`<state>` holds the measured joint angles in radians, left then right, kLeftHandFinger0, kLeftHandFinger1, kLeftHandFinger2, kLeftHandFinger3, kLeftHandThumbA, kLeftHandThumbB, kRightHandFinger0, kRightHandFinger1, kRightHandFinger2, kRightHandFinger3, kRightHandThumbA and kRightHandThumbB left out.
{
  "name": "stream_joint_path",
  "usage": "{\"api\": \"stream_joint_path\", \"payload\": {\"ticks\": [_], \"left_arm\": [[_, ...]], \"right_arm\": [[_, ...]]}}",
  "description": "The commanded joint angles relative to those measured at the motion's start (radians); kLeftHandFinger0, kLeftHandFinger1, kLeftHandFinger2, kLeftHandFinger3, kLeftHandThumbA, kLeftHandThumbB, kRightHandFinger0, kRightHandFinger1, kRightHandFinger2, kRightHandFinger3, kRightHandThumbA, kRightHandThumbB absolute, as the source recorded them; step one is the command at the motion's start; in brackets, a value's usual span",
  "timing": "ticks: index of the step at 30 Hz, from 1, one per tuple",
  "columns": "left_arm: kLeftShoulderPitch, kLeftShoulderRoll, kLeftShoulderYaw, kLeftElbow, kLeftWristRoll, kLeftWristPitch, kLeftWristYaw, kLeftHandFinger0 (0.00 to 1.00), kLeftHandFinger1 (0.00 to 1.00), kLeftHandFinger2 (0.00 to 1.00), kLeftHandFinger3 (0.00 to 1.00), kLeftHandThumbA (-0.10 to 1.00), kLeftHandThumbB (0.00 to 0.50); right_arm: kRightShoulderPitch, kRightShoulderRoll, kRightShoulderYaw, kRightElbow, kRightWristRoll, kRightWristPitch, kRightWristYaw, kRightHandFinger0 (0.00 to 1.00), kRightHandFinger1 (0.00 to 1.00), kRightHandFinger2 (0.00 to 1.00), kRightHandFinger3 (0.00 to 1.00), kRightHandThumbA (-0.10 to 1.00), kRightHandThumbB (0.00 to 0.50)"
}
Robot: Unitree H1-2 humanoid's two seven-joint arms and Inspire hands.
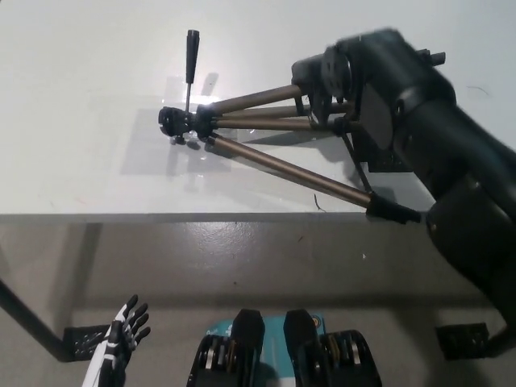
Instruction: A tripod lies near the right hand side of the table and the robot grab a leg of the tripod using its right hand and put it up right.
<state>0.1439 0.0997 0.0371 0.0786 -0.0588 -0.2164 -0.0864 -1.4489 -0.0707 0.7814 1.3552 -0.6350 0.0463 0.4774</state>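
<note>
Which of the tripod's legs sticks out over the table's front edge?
The nearest leg, the one splayed apart from the other two. Its black foot hangs past the table edge, while the others lie under the right hand.

Looks like a lab or test bay: plain white table (pixel 97 97) with a thin edge on black metal legs (pixel 28 318), bare grey concrete floor (pixel 242 258) under it, black foot plates (pixel 463 339) near the floor's corners. No home furnishings visible.

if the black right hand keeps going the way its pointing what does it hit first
Probably the tripod: the right hand reaches toward picture left over the bunched legs, so those come first. Height above them is unclear from this steep view.
</note>
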Motion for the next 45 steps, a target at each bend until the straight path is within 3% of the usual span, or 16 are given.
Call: {"api": "stream_joint_path", "payload": {"ticks": [1,3,6,11,13,15,17,20,24,26,29,33,36,38,41,45], "left_arm": [[-0.018,0.008,-0.005,-0.026,-0.007,-0.034,-0.014,1.0,1.0,1.0,1.0,1.0,0.11],[-0.017,0.01,-0.006,-0.03,-0.001,-0.029,-0.013,1.0,1.0,1.0,1.0,1.0,0.114],[-0.012,0.011,-0.006,-0.039,-0.009,-0.02,-0.017,1.0,1.0,1.0,1.0,1.0,0.093],[-0.006,0.007,-0.01,-0.034,-0.001,-0.029,-0.015,1.0,1.0,1.0,1.0,1.0,0.098],[-0.001,0.009,-0.009,-0.041,-0.006,-0.021,-0.017,1.0,1.0,1.0,1.0,1.0,0.097],[0.004,0.01,-0.007,-0.046,-0.008,-0.017,-0.017,1.0,1.0,1.0,1.0,1.0,0.107],[0.008,0.009,-0.008,-0.045,-0.007,-0.016,-0.017,1.0,1.0,1.0,1.0,1.0,0.109],[0.01,0.01,-0.01,-0.046,0.009,-0.014,-0.011,1.0,1.0,1.0,1.0,1.0,0.11],[0.024,0.013,-0.009,-0.041,0.006,-0.027,-0.014,1.0,1.0,1.0,1.0,1.0,0.077],[0.031,0.014,-0.009,-0.038,0.003,-0.031,-0.017,1.0,1.0,1.0,1.0,1.0,0.089],[0.044,0.003,-0.02,-0.037,0.013,-0.026,-0.015,1.0,1.0,1.0,1.0,1.0,0.103],[0.05,0.003,-0.021,-0.02,0.014,-0.043,-0.014,1.0,1.0,1.0,1.0,1.0,0.095],[0.044,0.001,-0.022,-0.013,0.016,-0.05,-0.011,1.0,1.0,1.0,1.0,1.0,0.098],[0.042,0.002,-0.024,-0.009,0.019,-0.056,-0.011,1.0,1.0,1.0,1.0,1.0,0.093],[0.048,-0.001,-0.025,-0.011,0.024,-0.051,-0.006,1.0,1.0,1.0,1.0,1.0,0.099],[0.068,0.0,-0.026,-0.01,0.021,-0.062,-0.008,1.0,1.0,1.0,1.0,1.0,0.091]], "right_arm": [[-0.015,-0.069,0.056,-0.071,-0.16,-0.158,-0.675,0.0,0.14,0.61,0.29,-0.1,0.225],[-0.008,-0.074,0.061,-0.069,-0.168,-0.182,-0.716,0.0,0.2,0.7,0.38,-0.1,0.226],[0.01,-0.078,0.059,-0.067,-0.17,-0.208,-0.784,0.0,0.31,0.82,0.78,-0.1,0.179],[0.015,-0.08,-0.031,-0.079,-0.097,-0.24,-0.846,0.0,0.16,0.65,0.44,-0.1,0.199],[-0.002,-0.072,-0.118,-0.077,-0.018,-0.251,-0.857,0.0,0.27,0.81,0.67,-0.1,0.101],[-0.018,-0.065,-0.184,-0.082,0.039,-0.258,-0.856,0.0,0.27,0.77,0.82,-0.1,0.095],[-0.047,-0.058,-0.331,-0.101,0.167,-0.289,-0.848,0.0,0.2,0.65,0.57,-0.1,0.116],[-0.091,-0.042,-0.5,-0.121,0.288,-0.264,-0.846,0.0,0.25,0.73,0.75,-0.1,0.063],[-0.126,-0.031,-0.628,-0.139,0.336,-0.249,-0.855,0.0,0.11,0.53,0.63,-0.1,0.068],[-0.136,-0.024,-0.696,-0.156,0.359,-0.225,-0.84,0.0,0.0,0.26,0.28,0.05,0.061],[-0.124,-0.023,-0.756,-0.187,0.357,-0.216,-0.819,0.0,0.0,0.29,0.2,0.33,0.039],[-0.12,-0.013,-0.833,-0.198,0.368,-0.236,-0.82,0.0,0.0,0.04,0.0,0.32,0.039],[-0.123,-0.004,-0.896,-0.207,0.381,-0.239,-0.831,0.0,0.0,0.01,0.0,0.25,0.026],[-0.132,0.003,-0.943,-0.203,0.395,-0.26,-0.86,0.0,0.0,0.14,0.07,0.17,0.01],[-0.138,0.013,-1.004,-0.21,0.415,-0.244,-0.897,0.0,0.02,0.41,0.39,0.23,0.014],[-0.107,0.033,-1.051,-0.212,0.431,-0.289,-0.914,0.0,0.03,0.38,0.42,0.22,0.0]]}}
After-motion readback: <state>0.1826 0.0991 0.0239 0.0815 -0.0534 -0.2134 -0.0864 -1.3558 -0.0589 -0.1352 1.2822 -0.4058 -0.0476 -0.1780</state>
